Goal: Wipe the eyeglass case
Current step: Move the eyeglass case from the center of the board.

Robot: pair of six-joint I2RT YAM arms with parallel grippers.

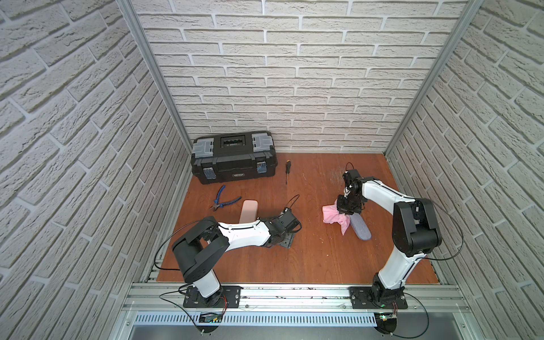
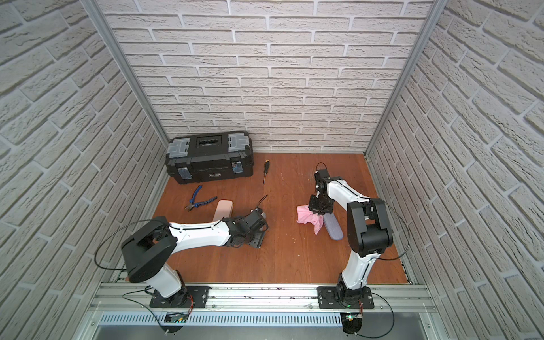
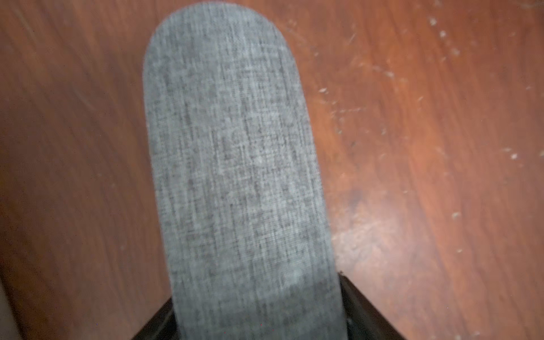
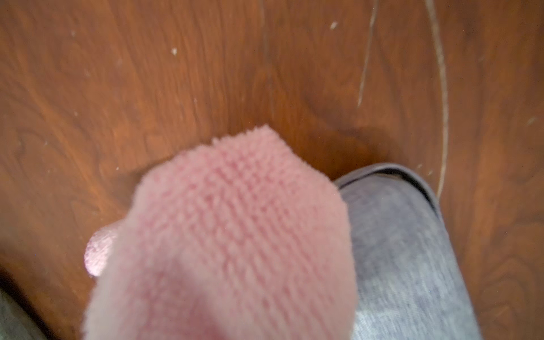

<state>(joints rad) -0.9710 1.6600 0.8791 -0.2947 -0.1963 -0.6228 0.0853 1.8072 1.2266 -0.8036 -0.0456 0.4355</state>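
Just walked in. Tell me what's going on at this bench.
The right gripper is shut on a pink fluffy cloth, which hangs against one end of a bluish-grey soft eyeglass case lying on the wooden table. The left gripper has its fingers either side of a grey woven-fabric eyeglass case; whether they grip it is unclear. A beige oblong case, blue-handled pliers and a black plastic toolbox sit apart from both.

Toolbox (image 1: 233, 157) back left, screwdriver (image 1: 287, 171) just right, pliers (image 1: 225, 200) in front; cloth (image 1: 331, 214) over eyeglass case (image 1: 361, 230) end, right.
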